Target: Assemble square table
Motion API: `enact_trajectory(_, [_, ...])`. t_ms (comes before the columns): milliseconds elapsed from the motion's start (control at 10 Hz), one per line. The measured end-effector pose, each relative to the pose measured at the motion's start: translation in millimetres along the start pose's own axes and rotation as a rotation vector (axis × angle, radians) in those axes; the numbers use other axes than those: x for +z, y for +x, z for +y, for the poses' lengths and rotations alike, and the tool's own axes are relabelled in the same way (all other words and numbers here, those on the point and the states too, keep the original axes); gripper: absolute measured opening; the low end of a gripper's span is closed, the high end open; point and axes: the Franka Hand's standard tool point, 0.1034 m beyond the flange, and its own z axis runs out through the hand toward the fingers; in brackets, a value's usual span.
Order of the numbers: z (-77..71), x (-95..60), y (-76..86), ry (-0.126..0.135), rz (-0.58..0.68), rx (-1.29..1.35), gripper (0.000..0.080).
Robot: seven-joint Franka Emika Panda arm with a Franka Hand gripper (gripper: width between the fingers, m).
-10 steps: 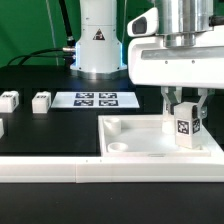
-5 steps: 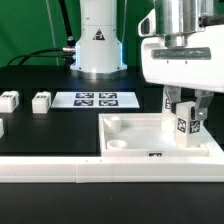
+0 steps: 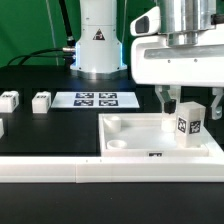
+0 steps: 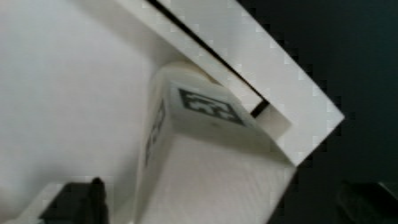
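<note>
Exterior view: square table slab (image 3: 135,145) lies flat on black table (image 3: 50,135), toward exterior view's right, just behind long white border rail (image 3: 60,172). Leg block (image 3: 186,125) upright on slab's right part, tag facing camera. Tool (image 3: 190,106) directly above, fingers (image 3: 168,100) apart, flanking block. Spare leg blocks (image 3: 41,101) beside marker board (image 3: 97,99).

Wrist view: leg block (image 4: 196,160) with tag against slab rim (image 4: 249,60); dark fingertips (image 4: 80,200) spread either side.

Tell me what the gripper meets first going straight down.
Likely the leg block standing on the square table slab, directly under the gripper. Its jaws look spread, so they might straddle it and meet the slab.
</note>
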Motion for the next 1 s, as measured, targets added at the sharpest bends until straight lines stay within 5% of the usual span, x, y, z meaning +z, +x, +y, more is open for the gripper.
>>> enact_trajectory(500, [-3.2,1.0,-6.3,-0.004,-0.008,-0.435,0.0649])
enact_trajectory(1000, [-2.5,1.7,-7.3,-0.035,0.0,-0.776,0.0649])
